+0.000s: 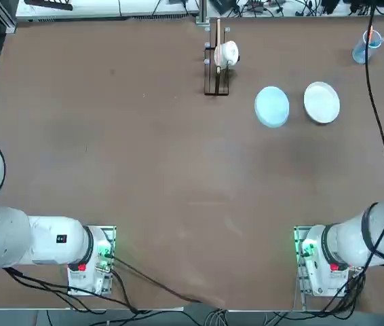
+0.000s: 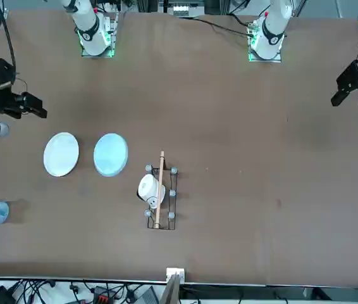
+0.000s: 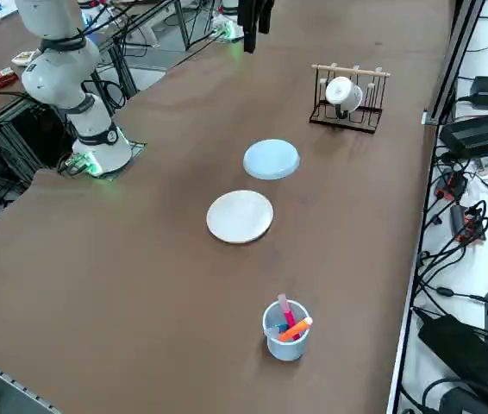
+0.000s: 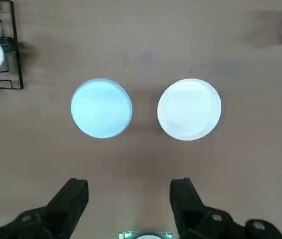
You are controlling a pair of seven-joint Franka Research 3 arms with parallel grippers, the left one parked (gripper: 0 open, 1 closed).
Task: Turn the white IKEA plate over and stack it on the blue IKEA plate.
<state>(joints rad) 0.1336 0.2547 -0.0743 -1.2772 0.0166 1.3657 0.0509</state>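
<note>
Two black fingers (image 4: 73, 199) of the right gripper (image 4: 129, 194) rise nearest the wrist camera, spread wide with nothing but bare tabletop between them; the claw is released and holds nothing, hanging high above the brown table (image 1: 144, 170), the largest thing in sight. In the front view the same gripper (image 2: 32, 106) shows at the table's edge on the robot's right, well above the surface. Ahead of the claw, on the table and clear of its fingers, lie the two plates side by side, near each other but not touching. One is the blue IKEA plate (image 4: 101, 107), in front of the finger on the robot's left; the other is the white IKEA plate (image 4: 189, 109), same size, in front of the other finger and toward the robot's right. Both lie flat; which face is up on either cannot be told. Farther from the claw than the blue plate, off toward the robot's left, stands a black wire rack (image 1: 216, 64) with a wooden bar, and a white cup (image 1: 228, 53) hangs on it. Smaller still, beyond the white plate and toward the robot's right, a clear blue-tinted cup (image 3: 285, 331) stands upright holding coloured pens (image 3: 291, 321).
</note>
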